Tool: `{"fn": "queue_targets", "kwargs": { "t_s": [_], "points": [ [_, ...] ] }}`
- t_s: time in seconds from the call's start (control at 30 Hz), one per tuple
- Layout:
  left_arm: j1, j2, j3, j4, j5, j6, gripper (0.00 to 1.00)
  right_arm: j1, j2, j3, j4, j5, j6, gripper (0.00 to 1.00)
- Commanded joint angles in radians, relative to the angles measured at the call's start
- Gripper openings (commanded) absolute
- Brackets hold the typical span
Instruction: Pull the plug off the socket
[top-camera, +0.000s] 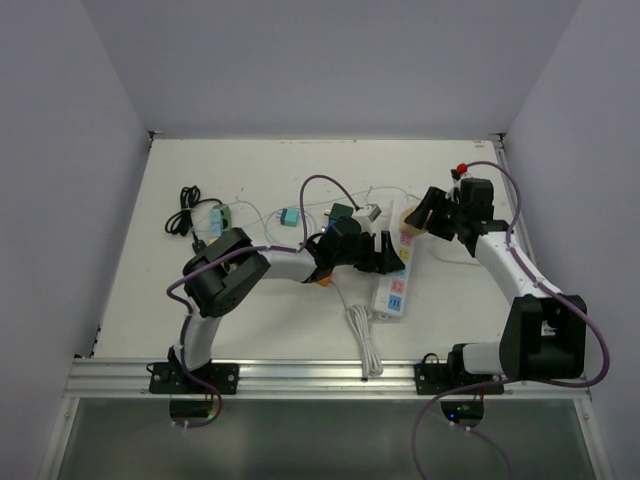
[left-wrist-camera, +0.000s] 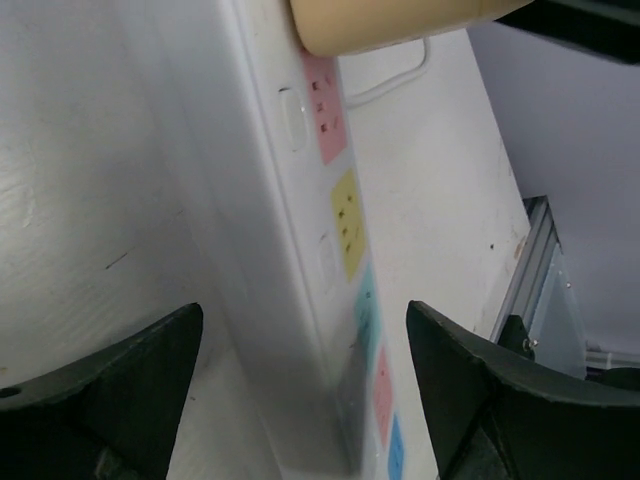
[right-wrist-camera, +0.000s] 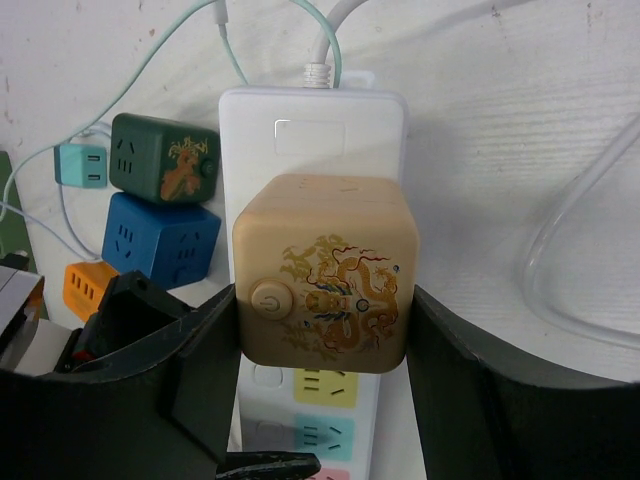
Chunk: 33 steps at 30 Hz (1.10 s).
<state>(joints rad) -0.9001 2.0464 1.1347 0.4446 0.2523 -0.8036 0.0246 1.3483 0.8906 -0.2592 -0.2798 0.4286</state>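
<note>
From above, the white power strip (top-camera: 392, 290) lies right of centre on the table (top-camera: 250, 330), running from near to far, and the tan cube plug (top-camera: 403, 213) sits on its far end. The left gripper (top-camera: 388, 255) reaches in from the left and is over the middle of the strip. The right gripper (top-camera: 418, 215) comes in from the right and is at the cube. Left of the strip's far end are a dark green cube (top-camera: 340, 212), a small teal plug (top-camera: 290, 217) and, further left, a coil of black cable (top-camera: 183, 222). A bundled white cord (top-camera: 362, 335) lies just left of the strip's near end. In the left wrist view the dark fingers (left-wrist-camera: 120, 390) are spread wide, one on each side of the strip. A sliver of table shows beside one of them; whether the other touches cannot be made out. The cube's edge shows at the top of that view. In the right wrist view the fingers (right-wrist-camera: 480, 390) press against two opposite sides of the cube, pinching it while it is seated on the strip, its dragon print and round button facing the camera. A blue cube (right-wrist-camera: 160, 240) and an orange cube (right-wrist-camera: 85, 290) lie just left of the strip.
</note>
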Motion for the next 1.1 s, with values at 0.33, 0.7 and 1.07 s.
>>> {"fn": "queue_targets", "kwargs": {
  "t_s": [0.33, 0.7, 1.07],
  "points": [
    [-0.010, 0.008, 0.002, 0.123, 0.036, -0.049, 0.43, -0.020, -0.080, -0.012, 0.144, -0.055, 0.058, 0.11],
    [-0.010, 0.043, 0.074, -0.004, -0.025, -0.060, 0.00, -0.020, -0.135, 0.091, 0.038, -0.002, -0.040, 0.09],
    [-0.010, 0.090, 0.157, -0.127, -0.061, -0.092, 0.00, 0.046, -0.179, 0.077, 0.006, 0.105, -0.138, 0.08]
  ]
}}
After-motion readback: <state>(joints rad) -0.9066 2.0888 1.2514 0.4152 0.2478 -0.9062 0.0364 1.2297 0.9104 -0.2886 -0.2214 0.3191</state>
